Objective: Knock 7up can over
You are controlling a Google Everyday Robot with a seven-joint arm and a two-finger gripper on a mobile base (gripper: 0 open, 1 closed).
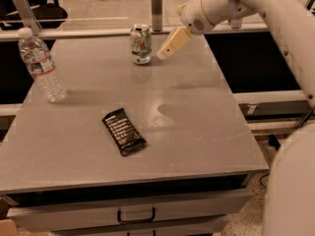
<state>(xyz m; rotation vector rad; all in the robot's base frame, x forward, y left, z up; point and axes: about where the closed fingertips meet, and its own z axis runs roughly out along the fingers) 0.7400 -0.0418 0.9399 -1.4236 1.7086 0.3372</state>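
7up can (141, 44): upright, upper centre of frame, near the far edge of the bench (206, 132). Hand (166, 50): just right of the can, apart from it; clenched or released, cannot tell. Risk: a glancing swipe would likely slide the can upright, not topple it.

Soft overhead light; the gripper (165, 52), just right of the can (141, 44), throws a faint shadow on the shiny table (221, 132).

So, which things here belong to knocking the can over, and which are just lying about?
For the job:
7up can, standing upright
gripper, close beside the can, on its right in the view

Lying about:
water bottle
black snack bar
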